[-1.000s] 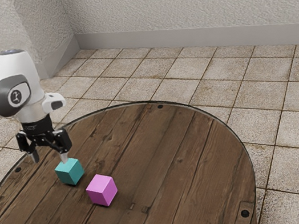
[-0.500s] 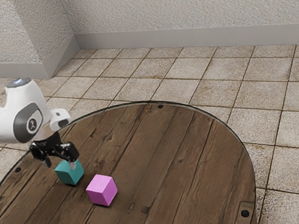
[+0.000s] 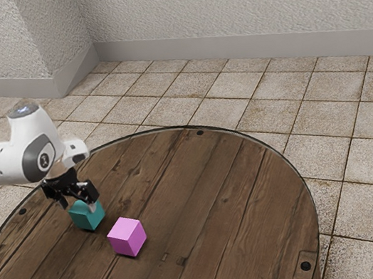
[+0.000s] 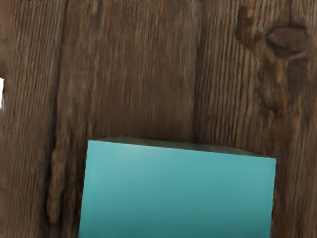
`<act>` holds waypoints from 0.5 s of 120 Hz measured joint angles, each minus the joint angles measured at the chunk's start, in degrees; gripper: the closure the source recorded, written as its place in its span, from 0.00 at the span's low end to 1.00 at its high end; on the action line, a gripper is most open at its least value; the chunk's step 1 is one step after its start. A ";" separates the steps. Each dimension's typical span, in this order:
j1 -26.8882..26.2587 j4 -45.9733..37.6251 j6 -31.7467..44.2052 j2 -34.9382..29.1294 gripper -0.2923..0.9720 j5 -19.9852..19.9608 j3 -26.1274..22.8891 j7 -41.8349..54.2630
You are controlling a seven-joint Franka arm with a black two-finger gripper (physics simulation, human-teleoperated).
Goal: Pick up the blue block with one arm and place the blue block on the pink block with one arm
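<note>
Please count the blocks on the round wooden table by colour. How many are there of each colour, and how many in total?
blue block: 1
pink block: 1
white block: 1
Total: 3 blocks
</note>
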 joint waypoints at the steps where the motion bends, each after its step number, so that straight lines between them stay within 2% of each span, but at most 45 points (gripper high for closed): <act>1: 0.05 0.04 0.05 0.10 0.23 -0.06 0.00 0.09; 60: 1.08 2.86 2.42 5.15 0.25 -2.09 -1.21 3.63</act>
